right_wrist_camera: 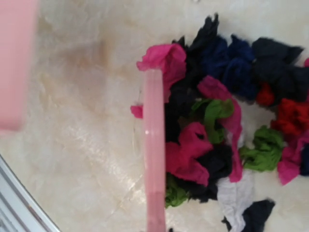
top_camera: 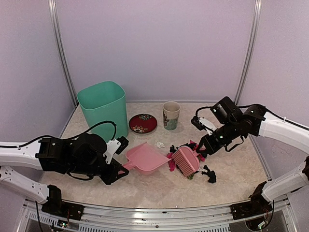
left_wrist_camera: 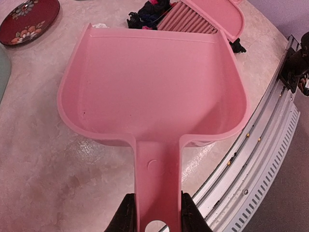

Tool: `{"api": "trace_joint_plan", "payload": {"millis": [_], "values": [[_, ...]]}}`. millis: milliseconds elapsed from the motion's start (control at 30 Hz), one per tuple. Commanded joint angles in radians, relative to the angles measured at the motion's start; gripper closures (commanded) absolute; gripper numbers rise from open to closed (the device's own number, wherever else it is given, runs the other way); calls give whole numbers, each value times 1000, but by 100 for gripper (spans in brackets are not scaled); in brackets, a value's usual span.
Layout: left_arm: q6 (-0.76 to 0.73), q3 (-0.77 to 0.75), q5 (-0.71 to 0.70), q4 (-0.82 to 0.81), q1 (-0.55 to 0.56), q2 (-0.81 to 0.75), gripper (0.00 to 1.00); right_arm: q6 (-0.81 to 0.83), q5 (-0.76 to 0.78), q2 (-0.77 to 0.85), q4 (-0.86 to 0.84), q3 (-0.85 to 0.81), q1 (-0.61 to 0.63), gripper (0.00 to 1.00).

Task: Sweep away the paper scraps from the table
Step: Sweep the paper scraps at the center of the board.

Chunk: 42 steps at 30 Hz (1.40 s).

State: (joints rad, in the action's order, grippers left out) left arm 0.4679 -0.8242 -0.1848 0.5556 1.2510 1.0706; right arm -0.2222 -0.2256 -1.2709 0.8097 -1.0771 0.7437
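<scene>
The paper scraps point(top_camera: 208, 174) lie in small clumps on the table point(top_camera: 145, 193) around a pink brush point(top_camera: 185, 161); one white bit point(top_camera: 160, 144) lies apart. In the right wrist view the scraps point(right_wrist_camera: 222, 111), black, pink, green, red and white, are heaped against the right side of the brush point(right_wrist_camera: 153, 145). My right gripper point(top_camera: 203, 149) is shut on the brush's handle; its fingers are out of its own wrist view. My left gripper point(left_wrist_camera: 157, 217) is shut on the handle of a pink dustpan point(left_wrist_camera: 154, 82), whose tray is empty and whose mouth faces the brush point(left_wrist_camera: 193, 19) and the scraps point(left_wrist_camera: 147, 12).
A green bin point(top_camera: 103, 108) stands at the back left, with a red plate point(top_camera: 143, 123) and a patterned cup point(top_camera: 171, 115) to its right. The metal front rail point(left_wrist_camera: 260, 159) runs in front of the dustpan, with bare table between.
</scene>
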Motion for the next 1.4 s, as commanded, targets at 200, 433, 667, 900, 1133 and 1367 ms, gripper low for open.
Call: {"api": "trace_joint_plan", "payload": {"millis": [200,433,667,900,1133,1367], "values": [[16,32,34,-79,5,107,100,5,41,54,41,-185,-10,100],[12,41,36,-91,7,145,100,-125,116,3,-162,-237,-18,100],[23,44,36,-84,19,179,100,-374,2,-118,-557,-98,-18,100],[27,36,30,-60,41,188,100,-624,-23,-301,-827,24,-17,100],[28,20,29,-24,65,216,100,-720,93,-384,-814,43,-18,100],[16,7,19,-11,88,257,100,-714,166,-311,-711,93,-51,100]]}}
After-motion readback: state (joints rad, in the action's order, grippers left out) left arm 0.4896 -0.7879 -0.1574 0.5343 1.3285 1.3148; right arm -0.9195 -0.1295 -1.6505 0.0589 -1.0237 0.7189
